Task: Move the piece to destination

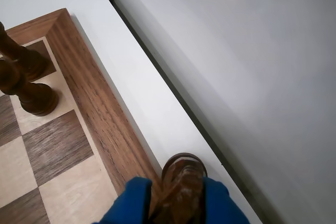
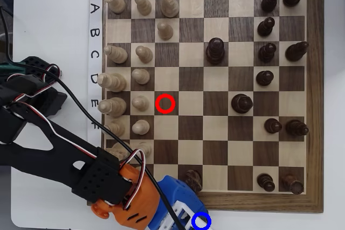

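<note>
Wrist view: the claw point(image 1: 176, 203) is cut off by the bottom edge; only two blue fingers point(image 1: 126, 203) show, with the piece point(image 1: 181, 184) between them, its base in view. Two dark pieces point(image 1: 23, 85) at the left edge are cropped at the top.

Overhead view: the claw point(image 2: 183, 208) covers the held piece entirely. The blue ring point(image 2: 201, 222) at the bench's point(image 2: 269, 220) bottom edge is partly clipped by the frame.

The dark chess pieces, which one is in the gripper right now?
The small dark piece clamped between the blue gripper fingers, off the board's wooden border over the white table. The other dark pieces all stand on board squares.
</note>
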`<state>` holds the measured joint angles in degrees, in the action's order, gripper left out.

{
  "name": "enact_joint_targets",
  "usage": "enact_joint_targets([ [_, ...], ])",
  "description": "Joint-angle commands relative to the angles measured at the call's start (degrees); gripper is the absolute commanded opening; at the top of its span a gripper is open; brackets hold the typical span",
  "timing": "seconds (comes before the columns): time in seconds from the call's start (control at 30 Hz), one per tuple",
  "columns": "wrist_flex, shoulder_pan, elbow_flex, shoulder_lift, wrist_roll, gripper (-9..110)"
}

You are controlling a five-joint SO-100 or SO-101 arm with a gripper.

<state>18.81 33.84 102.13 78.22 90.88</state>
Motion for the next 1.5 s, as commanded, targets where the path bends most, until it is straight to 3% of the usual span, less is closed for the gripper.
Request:
enact_joint_targets([
  [0.0,-1.1,1.2,-3.5,0.4,-1.8,0],
  [0.4,0.5,1.5,-7.5,-1.5,0.4,1],
  [0.77,4.2,1.0,-14.9,-2.8,5.4,28],
  [1.0,6.6,0.8,-19.7,-1.8,8.9,35],
  [1.47,8.8,0.4,-21.5,8.3,6.6,35],
])
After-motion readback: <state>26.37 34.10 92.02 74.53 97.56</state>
